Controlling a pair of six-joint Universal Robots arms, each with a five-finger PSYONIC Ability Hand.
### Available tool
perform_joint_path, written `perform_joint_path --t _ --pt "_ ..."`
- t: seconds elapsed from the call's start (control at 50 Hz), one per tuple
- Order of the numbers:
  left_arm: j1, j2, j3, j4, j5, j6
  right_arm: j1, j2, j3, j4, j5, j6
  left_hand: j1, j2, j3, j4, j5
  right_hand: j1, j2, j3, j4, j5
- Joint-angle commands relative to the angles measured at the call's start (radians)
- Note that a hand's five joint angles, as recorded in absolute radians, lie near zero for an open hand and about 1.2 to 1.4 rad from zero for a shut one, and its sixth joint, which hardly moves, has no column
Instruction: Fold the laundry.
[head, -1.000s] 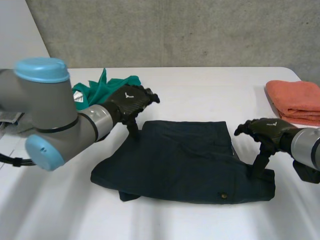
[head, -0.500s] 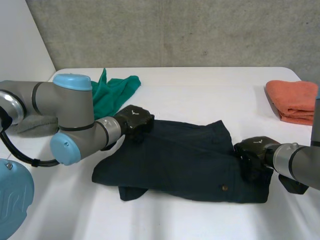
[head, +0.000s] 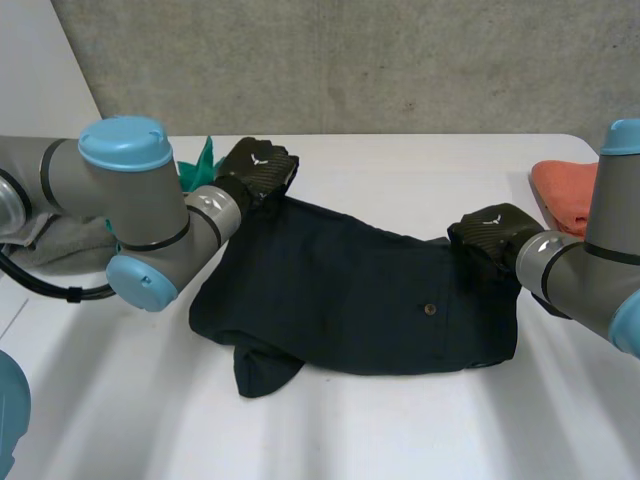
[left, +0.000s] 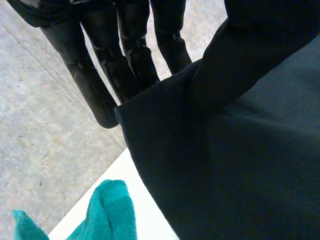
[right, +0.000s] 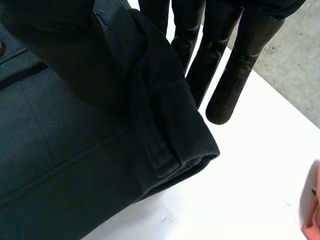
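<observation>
Fold step: left hand (head: 258, 165) and right hand (head: 490, 232) each pinch an upper corner of the dark garment (head: 350, 300); next, likely carry both evenly toward frame bottom.

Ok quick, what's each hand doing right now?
Left hand: shut on a corner of the dark garment.
Right hand: shut on its opposite corner.

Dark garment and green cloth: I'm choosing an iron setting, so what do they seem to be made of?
The dark garment: probably a matte cotton twill, judging by fine diagonal ribs, stitched seams and a button. The green cloth: soft, matte, lightly fuzzy, perhaps a knit or towelling; unclear.
</observation>
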Motion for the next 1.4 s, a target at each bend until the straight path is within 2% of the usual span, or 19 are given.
perform_joint_path --t 0.02,0.06,0.1,0.14,0.18,0.22,0.24,0.3,0.46,0.58,0.7,0.82,0.96,1.12,1.2,1.22,1.28,1.34,1.4 --pt "0.008 -0.038 0.096 0.152 -0.065 0.039 0.009 0.034 -0.118 -0.152 0.004 -0.118 0.269 0.201 0.210 0.199 0.216 0.416 0.226 0.220 0.212 0.254" --pt "0.005 -0.047 0.154 0.232 -0.107 0.054 0.010 0.054 -0.168 -0.258 0.012 -0.123 0.269 0.201 0.210 0.199 0.216 0.416 0.226 0.220 0.212 0.254" --pt "0.008 -0.041 0.232 0.356 -0.165 0.062 0.013 0.068 -0.231 -0.451 0.033 -0.121 0.269 0.201 0.210 0.199 0.216 0.416 0.226 0.220 0.212 0.254" --pt "0.006 -0.026 0.272 0.446 -0.196 0.059 0.016 0.066 -0.265 -0.676 0.047 -0.118 0.269 0.201 0.210 0.199 0.216 0.416 0.226 0.220 0.212 0.254" --pt "0.001 0.015 0.294 0.596 -0.225 0.053 0.022 0.062 -0.271 -0.845 0.063 -0.129 0.269 0.201 0.210 0.199 0.216 0.416 0.226 0.220 0.212 0.254" --pt "-0.002 0.045 0.286 0.677 -0.244 0.047 0.030 0.056 -0.278 -1.003 0.070 -0.124 0.269 0.201 0.210 0.199 0.216 0.416 0.226 0.220 0.212 0.254" --pt "0.000 0.072 0.280 0.748 -0.263 0.042 0.035 0.056 -0.278 -1.033 0.073 -0.126 0.269 0.201 0.210 0.199 0.216 0.416 0.226 0.220 0.212 0.254" --pt "-0.002 0.103 0.270 0.801 -0.279 0.031 0.038 0.060 -0.296 -1.050 0.086 -0.123 0.269 0.201 0.210 0.199 0.216 0.416 0.226 0.220 0.212 0.254" --pt "-0.009 0.178 0.063 0.732 -0.261 0.022 0.039 0.095 -0.295 -1.015 0.096 -0.121 0.269 0.201 0.210 0.199 0.216 0.416 0.226 0.220 0.212 0.254" --pt "-0.022 0.195 -0.184 0.709 -0.250 0.019 0.039 0.132 -0.238 -0.992 0.052 -0.121 0.269 0.201 0.210 0.199 0.216 0.416 0.226 0.220 0.212 0.254" --pt "-0.054 0.189 -0.404 0.610 -0.247 0.018 0.038 0.164 -0.104 -0.863 0.052 -0.158 0.269 0.201 0.210 0.199 0.216 0.416 0.226 0.220 0.212 0.254" --pt "-0.089 0.200 -0.549 0.527 -0.219 0.019 0.027 0.141 0.006 -0.633 0.133 -0.222 0.269 0.201 0.210 0.199 0.216 0.416 0.226 0.220 0.212 0.254" --pt "-0.092 0.336 -0.661 0.435 -0.212 0.028 0.026 -0.039 0.155 -0.435 0.141 -0.235 0.269 0.201 0.210 0.199 0.216 0.416 0.226 0.220 0.212 0.254" --pt "-0.097 0.615 -0.818 0.144 -0.201 0.031 0.026 -0.234 0.313 -0.037 0.121 -0.397 0.269 0.201 0.210 0.199 0.216 0.416 0.226 0.220 0.212 0.254" --pt "-0.112 0.701 -0.864 -0.106 -0.173 0.031 0.016 -0.283 0.382 0.105 0.119 -0.485 0.269 0.201 0.210 0.199 0.216 0.416 0.226 0.220 0.212 0.254" --pt "-0.129 0.715 -0.873 -0.212 -0.147 0.030 0.016 -0.288 0.391 0.123 0.122 -0.500 0.269 0.201 0.210 0.199 0.216 0.416 0.226 0.220 0.212 0.254" --pt "-0.170 0.712 -0.876 -0.381 -0.097 0.028 0.013 -0.310 0.411 0.175 0.129 -0.526 0.269 0.201 0.210 0.199 0.216 0.416 0.226 0.220 0.212 0.254" --pt "-0.181 0.709 -0.864 -0.397 -0.078 0.028 0.013 -0.314 0.414 0.180 0.123 -0.525 0.269 0.201 0.210 0.199 0.216 0.416 0.226 0.220 0.212 0.254" --pt "-0.180 0.678 -0.855 -0.334 -0.080 0.030 0.015 -0.311 0.417 0.180 0.119 -0.525 0.269 0.201 0.210 0.199 0.216 0.416 0.226 0.220 0.212 0.254"
